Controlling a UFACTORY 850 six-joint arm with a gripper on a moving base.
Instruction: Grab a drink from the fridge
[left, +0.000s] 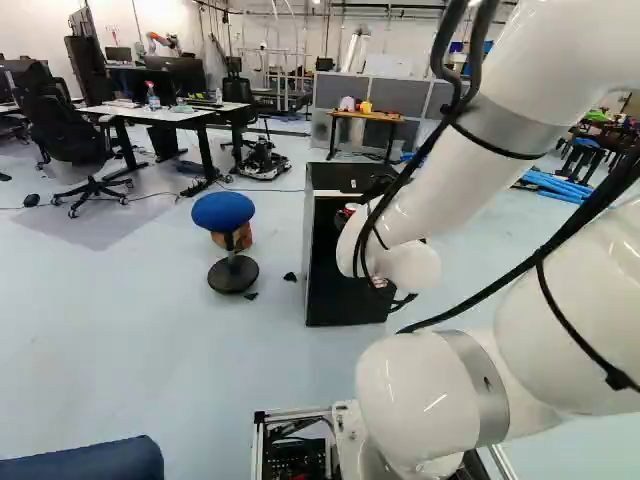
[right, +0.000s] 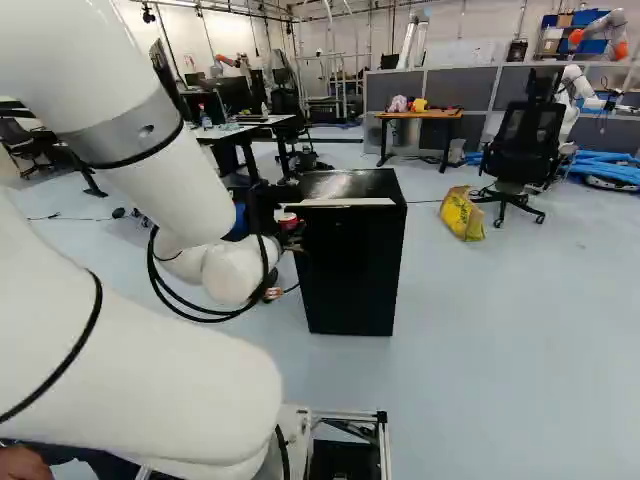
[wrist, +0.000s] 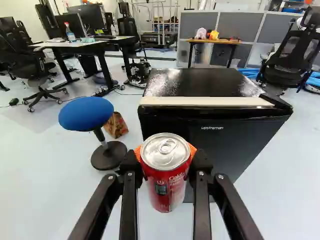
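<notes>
In the right base view my gripper (right: 290, 236) is beside the black fridge (right: 352, 265), with the top of a red can (right: 288, 220) showing at it. The wrist view has the gripper (wrist: 165, 157) shut on the red soda can (wrist: 164, 187), an orange pad against either side. The can is upright, its silver lid unopened. Beyond it stands the small fridge (wrist: 215, 137), its door closed and a pale strip along the top front edge. The left base view shows the fridge (left: 335, 265) partly behind my arm.
A blue stool (wrist: 86, 113) stands beside the fridge, with a brown bag (wrist: 116, 125) behind it. Desks (left: 165, 113) and office chairs are farther back. A yellow bag (right: 462, 214) lies near a black chair (right: 522, 145). Another robot (right: 572, 90) stands by the grey partitions.
</notes>
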